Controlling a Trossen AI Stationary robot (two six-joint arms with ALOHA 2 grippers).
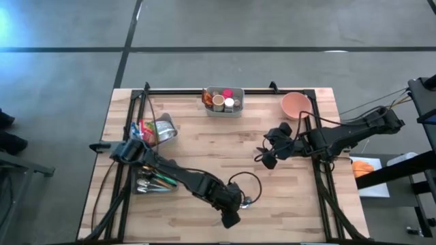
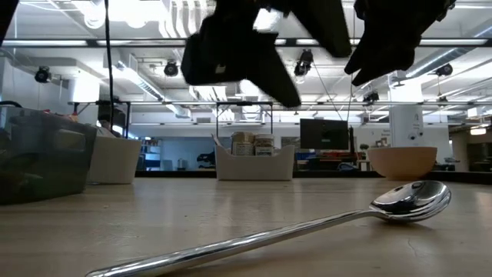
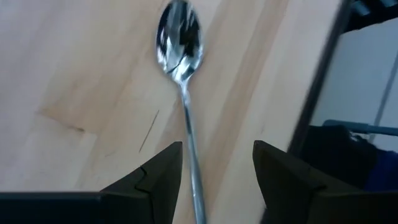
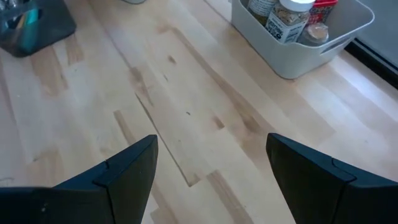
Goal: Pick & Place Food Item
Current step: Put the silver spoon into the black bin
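Note:
A shiny metal spoon (image 3: pixel 180 43) lies flat on the wooden table (image 1: pixel 204 150) near its front edge, also seen in the low view (image 2: pixel 338 219). My left gripper (image 3: pixel 217 146) hovers open over the spoon's handle (image 3: pixel 191 162), a finger on either side, touching nothing. It is at the front middle in the high view (image 1: pixel 231 216). My right gripper (image 4: pixel 211 140) stands open above bare table right of centre (image 1: pixel 270 155). Food jars sit in a white bin (image 1: pixel 223 102) at the far edge, also in the right wrist view (image 4: pixel 298 37).
A pink bowl (image 1: pixel 295 104) stands at the far right. At the left are a light grey bin of packets (image 1: pixel 155 129) and a dark bin of utensils (image 1: pixel 151 182). A black frame (image 1: pixel 320 170) runs along the table's sides. Bare wood lies between the two grippers.

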